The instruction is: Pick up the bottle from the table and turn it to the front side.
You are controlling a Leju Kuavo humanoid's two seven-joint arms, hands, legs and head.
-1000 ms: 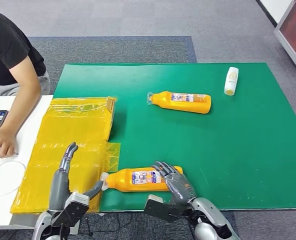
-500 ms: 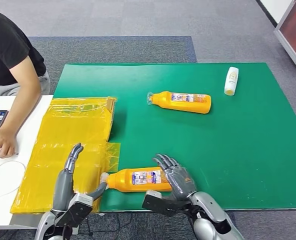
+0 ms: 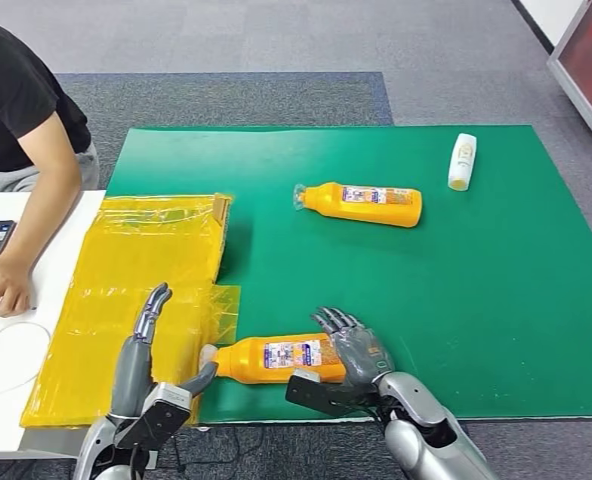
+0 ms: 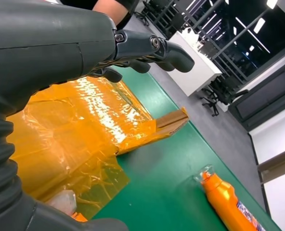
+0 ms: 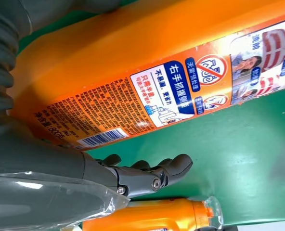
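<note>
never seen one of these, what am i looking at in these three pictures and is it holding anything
This is a humanoid robot with two silver arms ending in many-fingered hands. The wide picture is from its head, looking down at a green table mat. The other two come from cameras on its wrists, so they look tilted.

On the mat lie two orange bottles on their sides: the near bottle and the far bottle. A small white bottle lies at the far right, and a flat piece of cardboard covered in yellow tape on the left. A person sits beside the table.

The right hand lies over the near bottle's base end, but I cannot tell whether it grips it. The left hand is open, its thumb near the bottle's cap. Nothing is lifted.
</note>
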